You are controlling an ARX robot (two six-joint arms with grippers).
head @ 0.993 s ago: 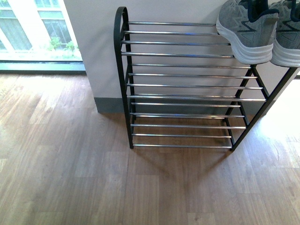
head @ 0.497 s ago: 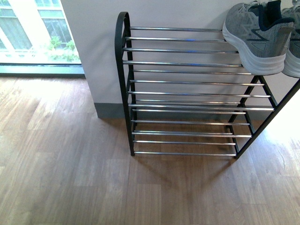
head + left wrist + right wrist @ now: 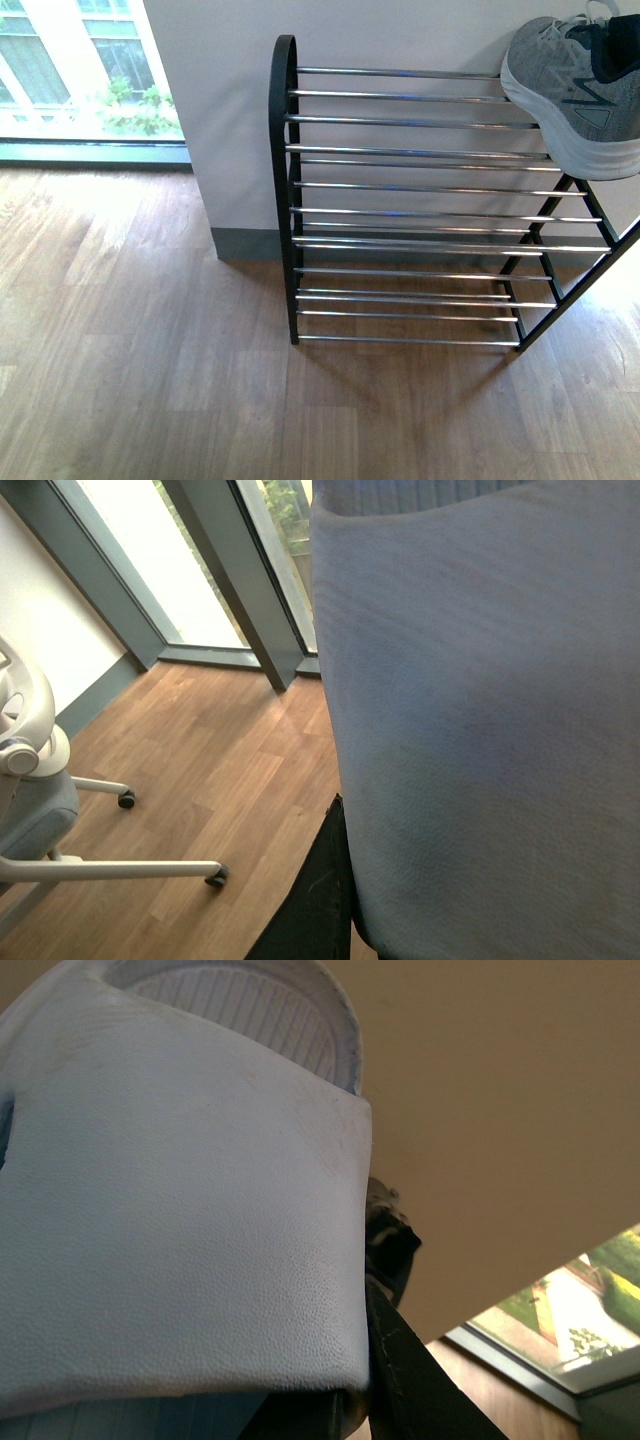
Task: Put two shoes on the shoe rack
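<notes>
One window (image 3: 90, 70) sits far left in the front view, then the rack (image 3: 283, 180) against the wall, with a sneaker (image 3: 575, 95) on its top tier's right end. Each wrist view is filled by a pale slide (image 3: 480, 720) (image 3: 170, 1210); whether either gripper clamps it, I cannot tell.

Left end effector (image 3: 318, 900) — black finger, matte, straight edge; right end effector (image 3: 400, 1370) — black, angular.

One shoe rack (image 3: 400, 200), one grey sneaker (image 3: 575, 95), seemingly two pale slides (image 3: 180, 1210)
</notes>
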